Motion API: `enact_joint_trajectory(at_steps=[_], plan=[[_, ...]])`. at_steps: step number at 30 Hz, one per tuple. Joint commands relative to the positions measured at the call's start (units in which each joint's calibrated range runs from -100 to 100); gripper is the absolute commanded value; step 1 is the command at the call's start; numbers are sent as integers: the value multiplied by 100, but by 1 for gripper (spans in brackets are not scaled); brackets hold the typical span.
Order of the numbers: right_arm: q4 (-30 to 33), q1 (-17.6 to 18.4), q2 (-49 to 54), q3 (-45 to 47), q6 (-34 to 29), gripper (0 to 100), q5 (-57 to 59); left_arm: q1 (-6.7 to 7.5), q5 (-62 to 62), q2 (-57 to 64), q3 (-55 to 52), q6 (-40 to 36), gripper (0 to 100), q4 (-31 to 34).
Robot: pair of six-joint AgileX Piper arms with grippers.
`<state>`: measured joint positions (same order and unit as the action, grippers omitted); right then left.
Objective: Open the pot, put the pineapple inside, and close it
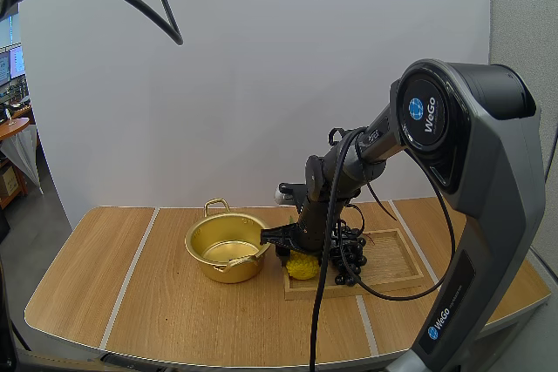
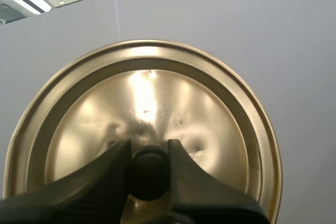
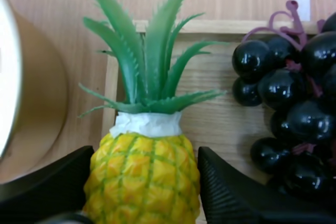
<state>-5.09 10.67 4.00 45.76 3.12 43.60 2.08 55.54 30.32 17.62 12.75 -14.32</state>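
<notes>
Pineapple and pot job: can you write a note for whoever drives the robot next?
Left gripper: shut on the black knob of the round gold metal lid, held high.
Right gripper: open around the yellow toy pineapple, in the wooden tray beside black grapes.
Done: gold metal pot open.
Left: pineapple into pot, lid back on.

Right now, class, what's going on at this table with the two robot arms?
The left gripper holds the lid by its knob, high above the table, so the pot sits open. The right gripper is down at the wooden tray, its fingers open around the pineapple, which lies there next to the grapes. The pineapple is not yet in the pot.
</notes>
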Motion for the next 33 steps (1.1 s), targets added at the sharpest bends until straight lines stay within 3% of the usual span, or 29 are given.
enact_joint_trajectory(at_steps=[1, 2, 3, 15, 25, 33], plan=[[74, 18, 433, -49, -19, 11, -10, 13, -229, 41, 49, -36, 0, -23], [74, 18, 524, -49, -19, 1, -10, 13, -229, 41, 49, -36, 0, -23], [74, 18, 642, -49, -19, 0, -10, 13, -229, 41, 49, -36, 0, -23], [24, 146, 1856, -211, 525, 0, -74, 13, -229, 41, 49, -36, 0, -23], [24, 825, 1389, -828, 699, 0, -128, 13, -229, 41, 49, -36, 0, -23], [-133, 959, 448, -1290, 699, 0, -73, 13, -229, 41, 49, -36, 0, -23]])
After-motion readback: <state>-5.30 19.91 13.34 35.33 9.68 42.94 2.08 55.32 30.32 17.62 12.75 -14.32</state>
